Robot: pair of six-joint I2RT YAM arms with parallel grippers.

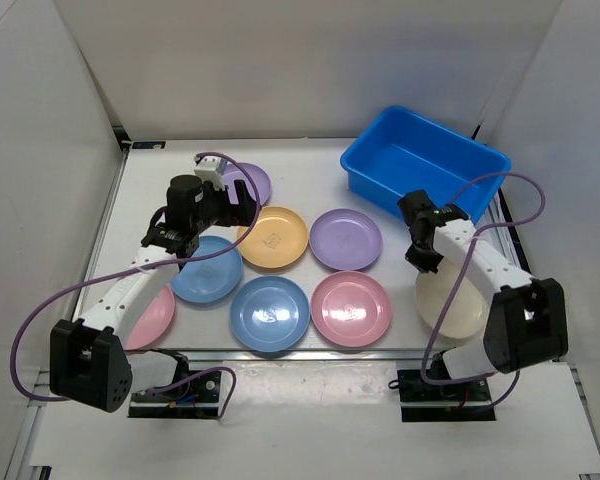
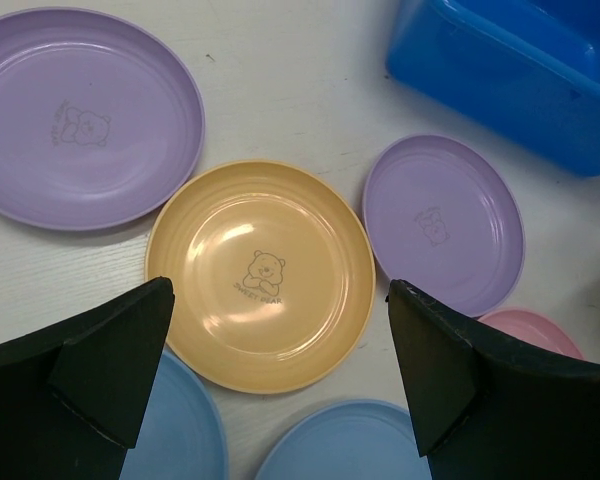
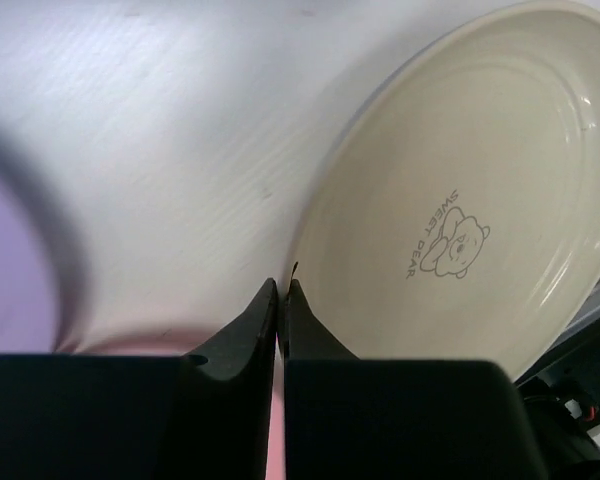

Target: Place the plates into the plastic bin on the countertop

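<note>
Several pastel plates lie on the white countertop (image 1: 310, 160). My left gripper (image 1: 242, 205) is open and empty, hovering over the orange plate (image 1: 273, 238), which shows between its fingers in the left wrist view (image 2: 260, 272). My right gripper (image 1: 425, 258) is shut on the far rim of the cream plate (image 1: 450, 300); in the right wrist view the gripper (image 3: 281, 290) pinches the edge of that plate (image 3: 460, 200). The blue plastic bin (image 1: 425, 162) stands at the back right and holds nothing that I can see.
Two purple plates (image 1: 345, 239) (image 1: 248, 185), two blue plates (image 1: 269, 312) (image 1: 206, 268) and two pink plates (image 1: 351, 308) (image 1: 152, 315) lie around the orange one. White walls border the countertop. Purple cables loop off both arms.
</note>
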